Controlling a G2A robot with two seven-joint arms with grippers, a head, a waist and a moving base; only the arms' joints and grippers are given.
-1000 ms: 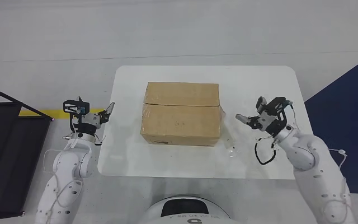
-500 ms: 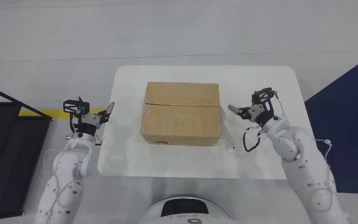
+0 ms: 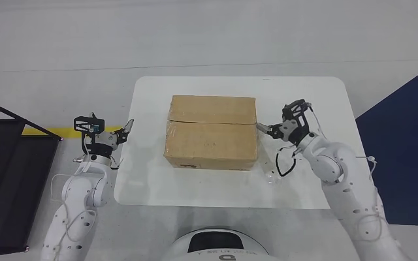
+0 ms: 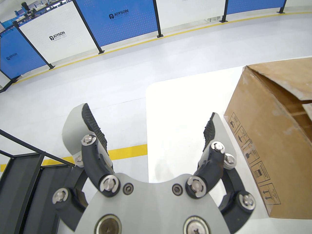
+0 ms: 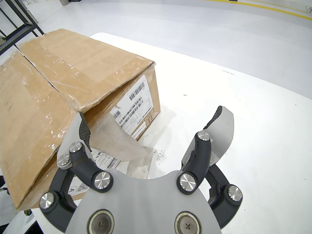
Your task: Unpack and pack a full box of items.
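The cardboard box (image 3: 211, 132) is set in the middle of the table (image 3: 307, 98), its two top flaps folded shut and meeting along a lengthwise seam. The flaps are covered in wrinkled clear tape (image 5: 48, 79), and at one end of the box a sheet of that film hangs loose over a white label (image 5: 136, 108).

The right gripper (image 3: 266, 129) is held at this end of the box with its jaws spread wide and nothing between them. One finger (image 5: 84, 125) is placed at the corner of the slightly raised flap; contact may already be made, though it cannot be settled from these views. The left gripper (image 3: 124, 130) is held well off the opposite end of the box, also wide and empty.

The opening step is judged to be barely begun. Trouble is most likely if the loose film is caught instead of the cardboard edge, so that only tape is peeled or torn. The box could also be pushed along the table, since its far end is not braced.
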